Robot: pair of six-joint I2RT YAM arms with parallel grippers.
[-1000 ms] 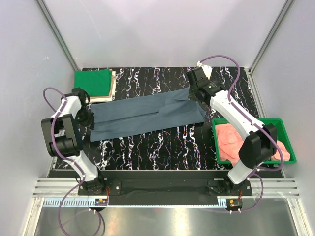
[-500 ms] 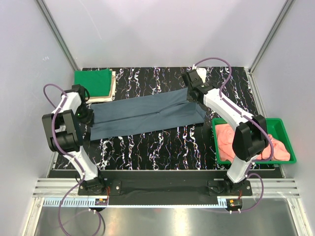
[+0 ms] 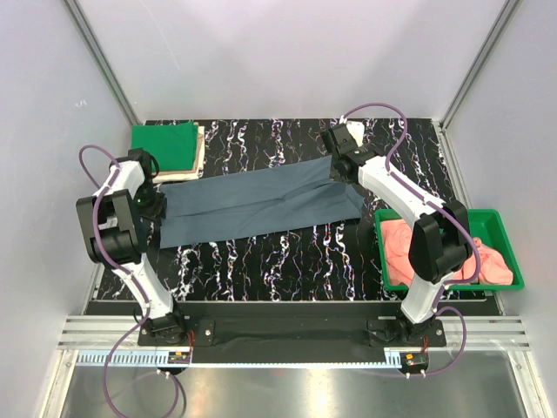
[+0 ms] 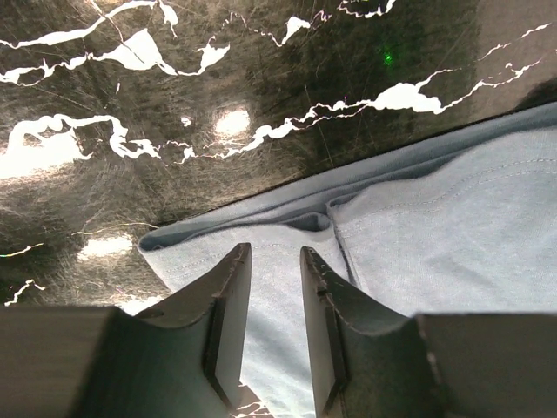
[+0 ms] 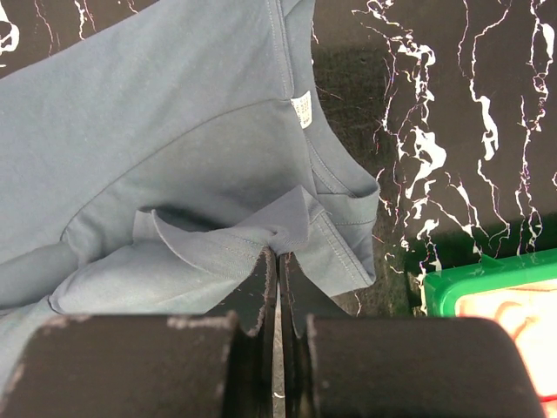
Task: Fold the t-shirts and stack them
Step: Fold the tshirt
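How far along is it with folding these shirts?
Done: a green shirt lies folded on a beige shirt in the far left corner. In hand: the blue-grey shirt lies as a long strip, right gripper shut on one end, left gripper open over the other. Left: pink shirts crumpled in the tray.

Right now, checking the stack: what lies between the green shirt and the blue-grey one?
The beige shirt, its edge poking out under the green shirt; top view.
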